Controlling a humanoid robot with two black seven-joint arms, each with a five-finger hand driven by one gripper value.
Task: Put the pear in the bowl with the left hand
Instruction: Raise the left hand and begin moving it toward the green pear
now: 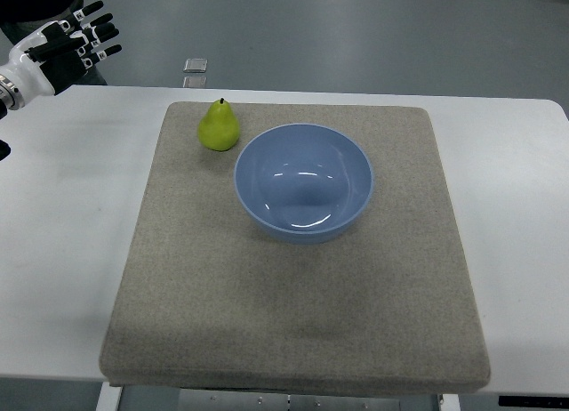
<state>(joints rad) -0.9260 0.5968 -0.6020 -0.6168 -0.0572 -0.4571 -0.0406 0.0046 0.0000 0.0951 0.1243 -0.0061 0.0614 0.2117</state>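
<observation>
Pear (219, 127): upright on the mat (293, 340), just beside the bowl (303, 181), untouched.
Bowl: empty.
Left hand (71, 39): far corner, fingers spread, holding nothing.
Remaining: reach, grasp, drop in.

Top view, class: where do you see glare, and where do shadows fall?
Top view: bright curved glints sit inside the blue bowl; the pear shows only a soft sheen; a faint darker band crosses the grey mat near its front; the left hand at the upper left corner looks sharp.
</observation>
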